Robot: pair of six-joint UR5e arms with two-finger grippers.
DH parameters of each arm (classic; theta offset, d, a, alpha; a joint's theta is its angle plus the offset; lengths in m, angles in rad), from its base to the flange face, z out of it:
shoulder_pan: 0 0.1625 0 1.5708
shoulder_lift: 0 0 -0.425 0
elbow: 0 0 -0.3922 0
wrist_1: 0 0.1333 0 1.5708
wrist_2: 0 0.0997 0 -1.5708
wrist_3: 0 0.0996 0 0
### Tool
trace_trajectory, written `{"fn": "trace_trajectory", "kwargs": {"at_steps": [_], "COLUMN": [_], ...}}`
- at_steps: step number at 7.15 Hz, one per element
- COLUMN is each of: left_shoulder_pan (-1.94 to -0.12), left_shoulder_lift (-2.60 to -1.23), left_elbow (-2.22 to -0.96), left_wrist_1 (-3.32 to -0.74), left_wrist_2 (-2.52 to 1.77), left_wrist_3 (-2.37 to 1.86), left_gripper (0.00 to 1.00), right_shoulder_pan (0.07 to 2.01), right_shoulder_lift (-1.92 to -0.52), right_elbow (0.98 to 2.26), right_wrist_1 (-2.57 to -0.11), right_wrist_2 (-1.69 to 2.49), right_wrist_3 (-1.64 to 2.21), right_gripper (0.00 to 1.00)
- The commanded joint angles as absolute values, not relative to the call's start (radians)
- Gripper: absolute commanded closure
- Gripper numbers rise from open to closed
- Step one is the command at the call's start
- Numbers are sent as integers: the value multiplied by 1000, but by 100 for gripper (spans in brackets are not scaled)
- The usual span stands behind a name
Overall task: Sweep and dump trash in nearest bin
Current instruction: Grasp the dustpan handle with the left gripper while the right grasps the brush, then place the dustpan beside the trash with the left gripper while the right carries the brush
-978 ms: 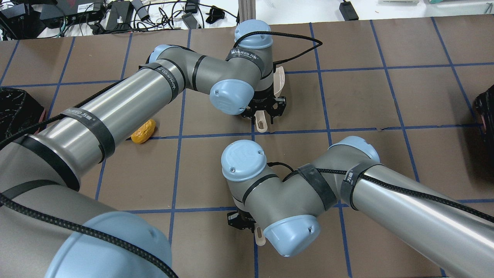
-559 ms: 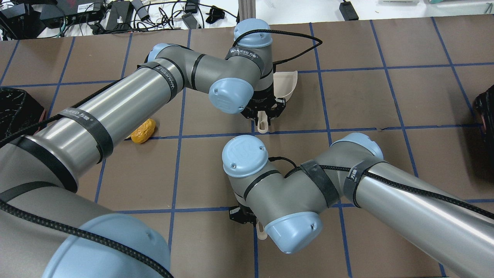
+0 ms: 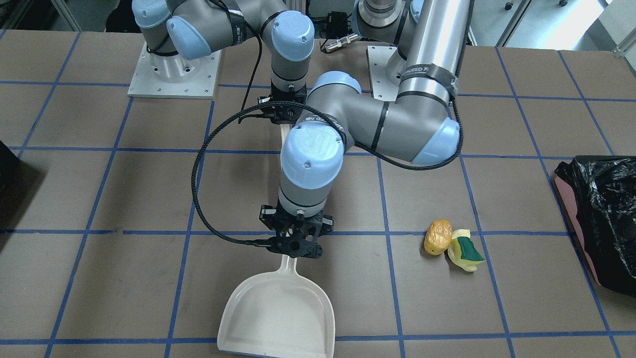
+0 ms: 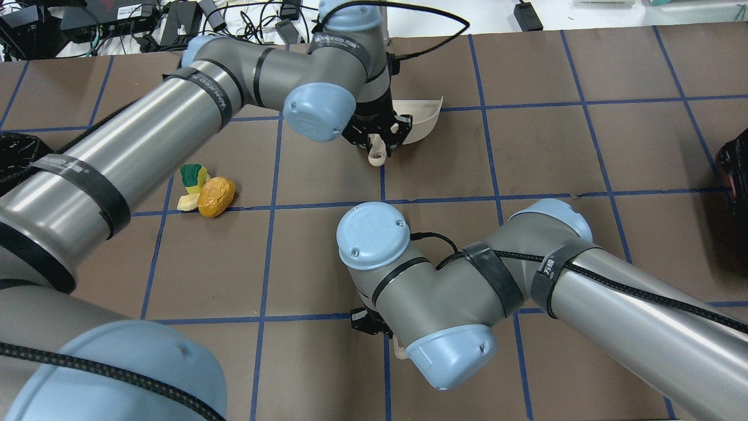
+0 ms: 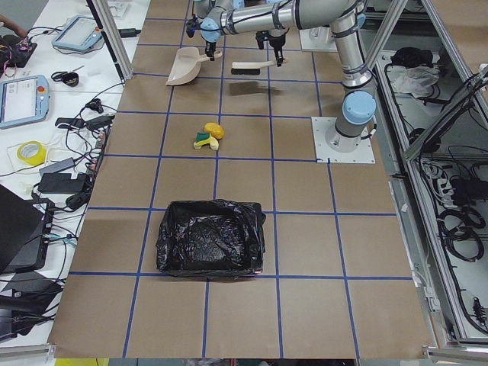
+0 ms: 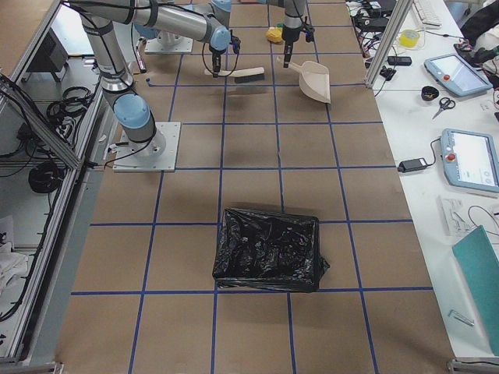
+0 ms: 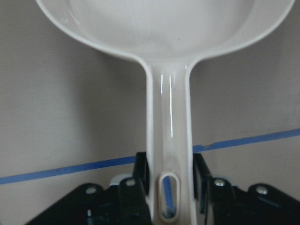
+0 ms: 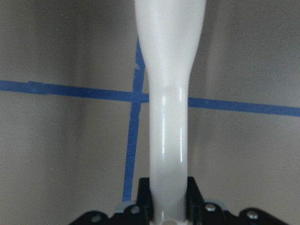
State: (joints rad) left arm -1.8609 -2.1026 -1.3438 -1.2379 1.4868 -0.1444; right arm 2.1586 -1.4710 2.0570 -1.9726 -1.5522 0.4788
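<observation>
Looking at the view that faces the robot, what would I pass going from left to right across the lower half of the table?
dustpan → golden-brown potato-like lump → green-topped yellow sponge → black-bagged bin

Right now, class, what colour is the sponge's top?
The sponge has a green top; front-facing view shows it best.

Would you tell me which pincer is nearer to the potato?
Left. The left pincer, holding the dustpan, sits level with the potato, off to its side; the right pincer, holding the brush, is farther back.
</observation>
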Motion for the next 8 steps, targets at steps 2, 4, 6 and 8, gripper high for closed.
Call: {"fn": "trace_trajectory", "kwargs": {"at_steps": [2,4,6,8], "left_shoulder_pan": [-1650,-1548,-1429,-1249], "left_shoulder_lift": [-2007,-1950,-1910,-1899], "left_elbow": [-1285,-1292,-1318,-1347], "left_wrist_1": [-1328,-1350,-1362,-1364], "left_wrist_2": [1519,1557,1611,1611], "left_wrist_3": [165,353,660,1002], "left_gripper": [100,100,100,100], "right_shoulder_pan": [2146,2108,2088,2079], "right_shoulder_lift": [-1486,-1468,-1401,-1231], "right_elbow": [2030,1906,1789,1589], "right_wrist_1": [-1974,-1860,-1799,-1763], "right_wrist_2": [-1578,-1582,-1572,-1568], "right_wrist_3": [466,465,453,468], "right_gripper": [100,100,100,100]}}
